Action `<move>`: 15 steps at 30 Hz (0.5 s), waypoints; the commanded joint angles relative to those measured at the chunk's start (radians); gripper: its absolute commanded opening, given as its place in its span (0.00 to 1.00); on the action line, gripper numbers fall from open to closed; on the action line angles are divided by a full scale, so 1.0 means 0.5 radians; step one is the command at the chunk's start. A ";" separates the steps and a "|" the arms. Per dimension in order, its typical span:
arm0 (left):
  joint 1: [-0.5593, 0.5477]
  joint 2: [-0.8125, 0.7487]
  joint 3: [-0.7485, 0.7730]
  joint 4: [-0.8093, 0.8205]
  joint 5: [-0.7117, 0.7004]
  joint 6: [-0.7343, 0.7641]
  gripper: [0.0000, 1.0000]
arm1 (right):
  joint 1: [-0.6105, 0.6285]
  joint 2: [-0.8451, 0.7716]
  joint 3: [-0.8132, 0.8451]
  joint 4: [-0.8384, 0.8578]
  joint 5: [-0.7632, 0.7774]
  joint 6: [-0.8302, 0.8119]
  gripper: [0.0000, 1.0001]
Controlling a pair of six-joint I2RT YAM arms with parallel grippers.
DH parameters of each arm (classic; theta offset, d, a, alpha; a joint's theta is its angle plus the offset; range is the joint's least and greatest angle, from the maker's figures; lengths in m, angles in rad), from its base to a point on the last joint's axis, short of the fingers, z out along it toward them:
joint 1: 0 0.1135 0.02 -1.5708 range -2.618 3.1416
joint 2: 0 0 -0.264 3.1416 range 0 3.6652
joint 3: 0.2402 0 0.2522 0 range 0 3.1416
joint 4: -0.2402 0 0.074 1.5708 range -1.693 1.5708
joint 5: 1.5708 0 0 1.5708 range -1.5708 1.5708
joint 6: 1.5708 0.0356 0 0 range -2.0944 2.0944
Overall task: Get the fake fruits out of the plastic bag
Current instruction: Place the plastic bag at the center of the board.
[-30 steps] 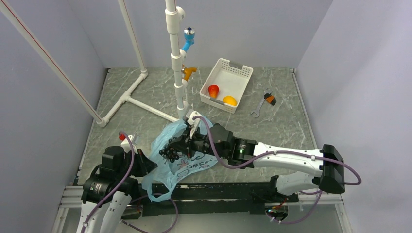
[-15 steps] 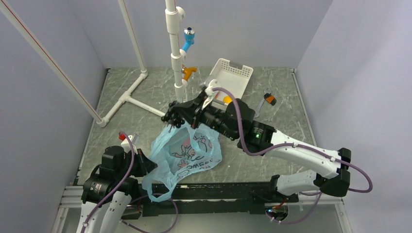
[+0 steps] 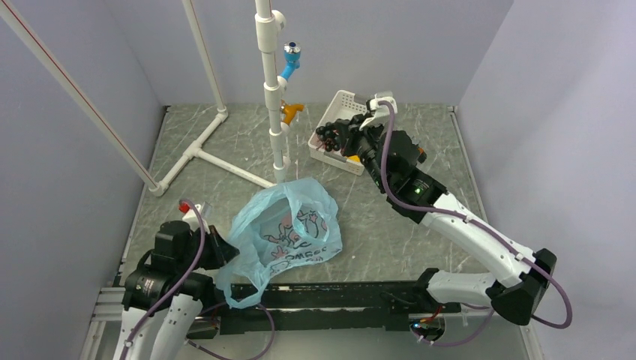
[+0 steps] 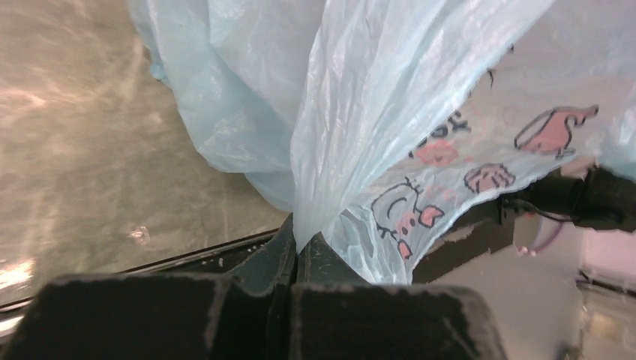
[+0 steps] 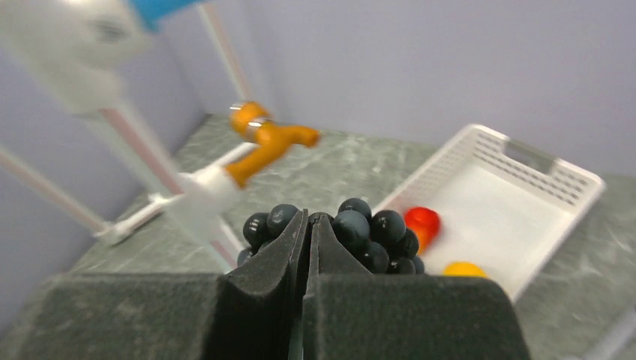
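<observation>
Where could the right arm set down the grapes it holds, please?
Inside the basket, the floor past the red fruit and yellow fruit is bare, so the grapes should fit there. The table between basket and bag is free too. Around the pipe stand, and near the left gripper pinching the bag, it is crowded.

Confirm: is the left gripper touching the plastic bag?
Touching. Left wrist view: left gripper shut on a fold of the plastic bag, no gap.

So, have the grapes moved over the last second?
Yes. The grapes, clamped in the right end effector, went from over the plastic bag rightward and farther back, ending at the left edge of the white basket.
</observation>
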 commanded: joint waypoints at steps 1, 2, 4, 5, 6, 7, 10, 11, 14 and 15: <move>0.007 0.205 0.351 0.041 -0.372 -0.013 0.00 | -0.216 0.069 -0.043 -0.002 0.173 0.104 0.00; 0.009 0.270 0.438 0.021 -0.487 0.022 0.00 | -0.268 0.099 -0.038 -0.002 0.147 0.123 0.00; 0.009 0.406 0.614 -0.022 -0.720 0.090 0.00 | -0.351 0.155 -0.036 0.017 0.103 0.140 0.00; 0.009 0.479 0.702 -0.035 -0.851 0.132 0.00 | -0.380 0.186 -0.031 0.032 0.098 0.137 0.00; 0.010 0.553 0.779 -0.034 -0.977 0.174 0.00 | -0.410 0.218 -0.017 0.036 0.099 0.134 0.00; 0.009 0.631 0.840 -0.028 -1.086 0.225 0.00 | -0.435 0.256 -0.004 0.044 0.101 0.128 0.00; 0.009 0.865 0.980 0.002 -1.379 0.387 0.00 | -0.517 0.363 0.027 0.108 0.068 0.104 0.00; 0.009 0.938 1.021 -0.004 -1.469 0.435 0.00 | -0.545 0.409 0.040 0.130 0.053 0.099 0.00; 0.009 1.134 1.086 -0.003 -1.747 0.537 0.00 | -0.631 0.583 0.101 0.170 0.005 0.106 0.00; 0.009 1.176 1.075 0.017 -1.816 0.565 0.00 | -0.658 0.648 0.126 0.175 -0.015 0.114 0.00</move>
